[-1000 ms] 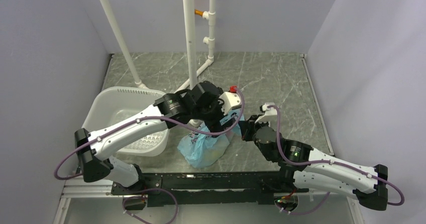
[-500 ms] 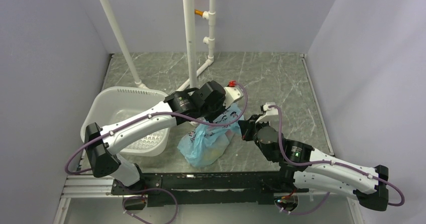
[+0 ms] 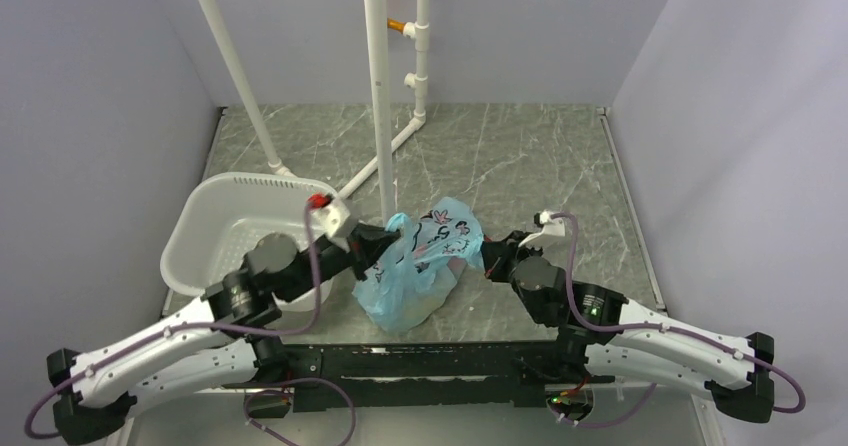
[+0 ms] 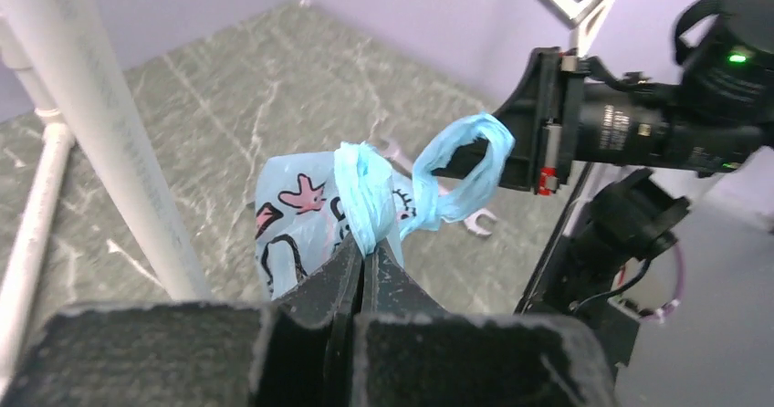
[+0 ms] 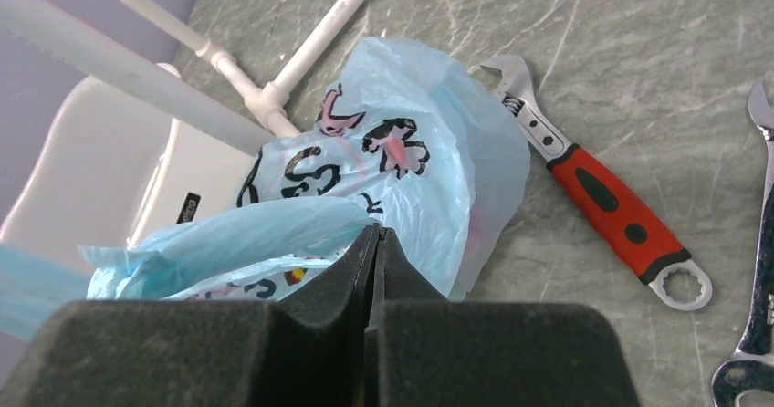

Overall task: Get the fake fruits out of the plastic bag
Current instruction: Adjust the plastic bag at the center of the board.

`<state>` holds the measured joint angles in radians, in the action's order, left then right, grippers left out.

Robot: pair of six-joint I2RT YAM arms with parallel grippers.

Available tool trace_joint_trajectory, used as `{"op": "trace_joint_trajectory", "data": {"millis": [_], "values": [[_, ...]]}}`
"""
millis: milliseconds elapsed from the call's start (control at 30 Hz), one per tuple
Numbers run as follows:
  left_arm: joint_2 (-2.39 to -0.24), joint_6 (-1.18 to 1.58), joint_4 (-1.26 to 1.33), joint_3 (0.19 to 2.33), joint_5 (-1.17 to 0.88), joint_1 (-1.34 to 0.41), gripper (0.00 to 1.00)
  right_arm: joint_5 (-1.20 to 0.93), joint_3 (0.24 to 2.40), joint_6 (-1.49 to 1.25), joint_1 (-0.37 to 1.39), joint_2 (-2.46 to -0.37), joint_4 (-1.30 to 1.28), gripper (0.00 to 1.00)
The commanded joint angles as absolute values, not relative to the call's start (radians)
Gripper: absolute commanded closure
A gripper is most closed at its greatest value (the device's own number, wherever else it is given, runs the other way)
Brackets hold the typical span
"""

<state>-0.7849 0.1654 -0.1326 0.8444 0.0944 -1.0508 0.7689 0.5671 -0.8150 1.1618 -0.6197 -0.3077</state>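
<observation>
only right wrist: red-handled wrench (image 5: pixel 607 202) beside bag (image 5: pixel 438 142)

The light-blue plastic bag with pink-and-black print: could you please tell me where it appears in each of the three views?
Top external: the light-blue plastic bag sits at the centre, slightly below the middle.
Left wrist: the bag is at the centre, its loop handle pinched by the left fingers.
Right wrist: the bag is centre-left, just above the right fingers.
Shared landmark: the white pipe frame beside the bag.
</observation>
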Motion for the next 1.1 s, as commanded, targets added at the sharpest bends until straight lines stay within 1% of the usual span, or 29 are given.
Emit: {"op": "trace_joint_trajectory", "data": {"millis": [0,33,167,333,433,467,567,633,700,767,867,933,1000,1067], "values": [[-0.578,0.238,0.359,0.547,0.057,-1.051,1.0,0.839,0.54,-0.952,1.16,-0.584,-0.342,1.0],[-0.534,0.246,0.412,0.477,0.067,-1.051,1.0,0.843,0.533,-0.967,1.16,-0.574,-0.345,1.0],[-0.413,0.281,0.574,0.341,0.085,-1.051,1.0,0.842,0.497,-1.033,1.159,-0.517,-0.337,1.0],[-0.374,0.307,0.568,0.298,0.132,-1.052,1.0,0.841,0.449,-1.102,1.159,-0.449,-0.337,1.0],[-0.389,0.31,0.527,0.312,0.133,-1.051,1.0,0.833,0.459,-1.076,1.159,-0.418,-0.375,1.0],[-0.397,0.31,0.519,0.317,0.132,-1.051,1.0,0.825,0.466,-1.045,1.16,-0.414,-0.389,0.97],[-0.422,0.318,0.485,0.332,0.121,-1.052,1.0,0.823,0.513,-0.924,1.159,-0.411,-0.456,0.79],[-0.432,0.326,0.464,0.336,0.11,-1.051,1.0,0.845,0.557,-0.878,1.159,-0.415,-0.532,0.61],[-0.433,0.338,0.44,0.335,0.103,-1.051,1.0,0.838,0.618,-0.792,1.16,-0.431,-0.578,0.48],[-0.433,0.353,0.43,0.329,0.097,-1.051,1.0,0.788,0.687,-0.675,1.159,-0.466,-0.584,0.36],[-0.442,0.353,0.4,0.332,0.089,-1.051,1.0,0.781,0.841,-0.618,1.16,-0.553,-0.678,0.32],[-0.448,0.35,0.375,0.343,0.09,-1.051,1.0,0.707,0.919,-0.545,1.158,-0.598,-0.658,0.3],[-0.449,0.349,0.357,0.355,0.085,-1.051,1.0,0.504,0.971,-0.437,1.158,-0.647,-0.577,0.31],[-0.447,0.344,0.35,0.364,0.078,-1.052,1.0,0.297,1.027,-0.382,1.16,-0.74,-0.537,0.31]]}}
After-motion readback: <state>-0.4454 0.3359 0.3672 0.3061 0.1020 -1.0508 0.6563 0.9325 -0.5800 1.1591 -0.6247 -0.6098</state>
